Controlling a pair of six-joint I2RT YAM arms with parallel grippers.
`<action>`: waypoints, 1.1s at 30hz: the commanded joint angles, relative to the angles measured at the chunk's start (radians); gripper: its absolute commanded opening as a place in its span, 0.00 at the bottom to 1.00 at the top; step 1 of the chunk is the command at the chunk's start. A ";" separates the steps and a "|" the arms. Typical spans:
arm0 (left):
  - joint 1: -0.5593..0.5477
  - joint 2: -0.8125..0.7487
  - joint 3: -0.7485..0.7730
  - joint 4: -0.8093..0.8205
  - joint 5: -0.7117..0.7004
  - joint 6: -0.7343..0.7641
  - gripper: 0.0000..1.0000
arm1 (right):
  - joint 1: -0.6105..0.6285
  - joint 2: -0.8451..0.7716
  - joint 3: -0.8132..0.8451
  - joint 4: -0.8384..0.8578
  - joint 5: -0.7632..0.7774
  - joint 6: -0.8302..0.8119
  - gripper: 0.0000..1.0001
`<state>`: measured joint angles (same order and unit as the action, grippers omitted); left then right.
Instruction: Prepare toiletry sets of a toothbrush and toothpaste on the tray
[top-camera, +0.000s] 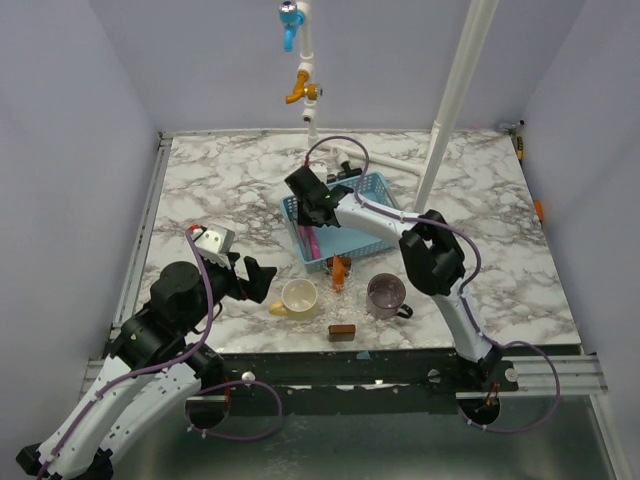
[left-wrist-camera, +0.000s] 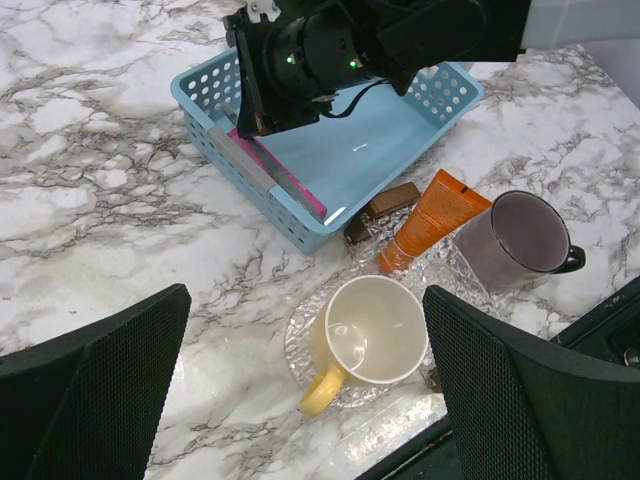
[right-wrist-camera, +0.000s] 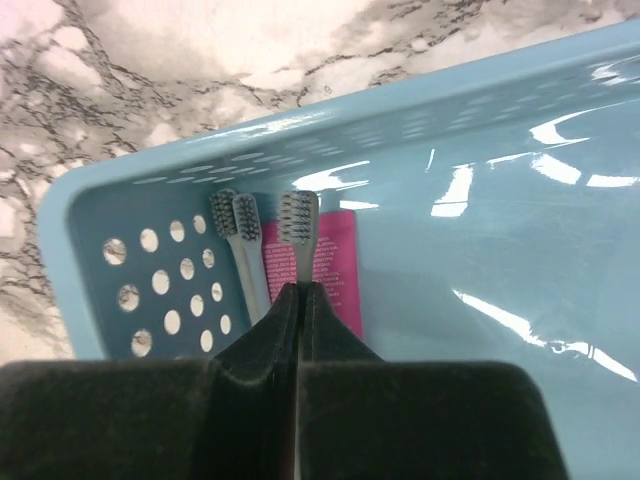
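One pale toothbrush is pinched between the closed fingers of the right gripper inside the blue basket. Its long axis runs straight out ahead of the fingertips, bristle head toward the basket's far wall. The orange toothpaste lies just outside the basket's near wall, on the side of the wide-open, empty left gripper.

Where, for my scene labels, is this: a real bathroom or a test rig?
Probably a lab mock-up of a bathroom counter: a marble-patterned table boxed in by plain walls, a white pipe with taps hanging above, and a blue basket of toothbrushes.
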<state>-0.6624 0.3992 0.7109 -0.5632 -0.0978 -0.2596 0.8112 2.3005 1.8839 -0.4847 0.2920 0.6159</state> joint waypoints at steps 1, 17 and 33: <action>0.001 0.001 -0.010 0.009 -0.016 0.013 0.99 | -0.003 -0.085 -0.021 0.050 0.036 0.008 0.00; 0.001 0.027 -0.005 0.013 0.041 0.004 0.99 | -0.001 -0.338 -0.198 0.202 0.124 -0.038 0.00; 0.001 0.067 0.064 0.115 0.274 -0.196 0.99 | 0.042 -0.768 -0.590 0.440 -0.059 0.087 0.00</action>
<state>-0.6624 0.4587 0.7376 -0.5247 0.0589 -0.3729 0.8223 1.6161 1.3636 -0.1493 0.3080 0.6304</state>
